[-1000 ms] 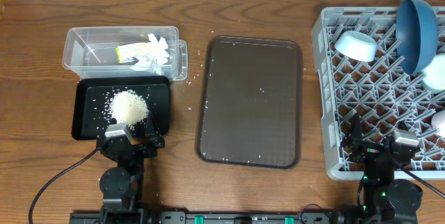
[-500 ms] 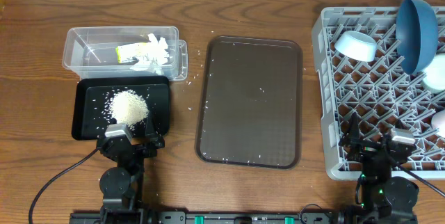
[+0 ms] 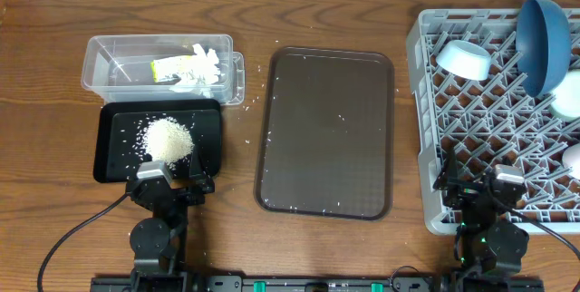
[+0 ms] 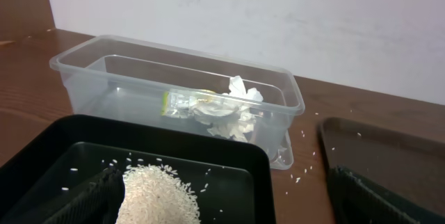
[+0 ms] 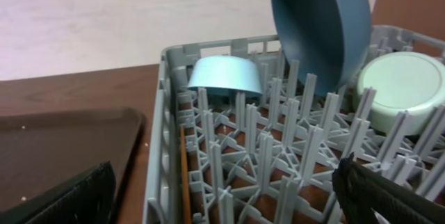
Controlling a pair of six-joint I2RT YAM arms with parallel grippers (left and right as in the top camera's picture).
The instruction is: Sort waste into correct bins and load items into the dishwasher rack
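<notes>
Nearest the robot, the left gripper [image 3: 170, 183] is hanging with its jaws spread wide and gripping nothing, just over the near rim of the black tray [image 3: 111, 160], where a heap of white rice [image 3: 168, 138] is sitting right ahead of the fingers. The right gripper [image 3: 480, 188] is likewise gaping, released and empty, over the near left corner of the grey dishwasher rack [image 3: 453, 120]. Between them the brown serving tray [image 3: 308, 120] is carrying only a few stray grains. Just beyond the black tray, the clear tub [image 3: 98, 70] is holding the crumpled tissues [image 3: 204, 67] and the yellow-green wrapper [image 3: 168, 68]. In the rack, the yellow-orange stick [image 5: 185, 175] is lying along the left wall. Farther back the white bowl [image 3: 464, 59] is resting upside down, the mint-green bowl [image 3: 568, 94] is leaning on its side among the pegs, and the dark-blue dish [image 3: 544, 38] is standing on edge at the far right corner.
</notes>
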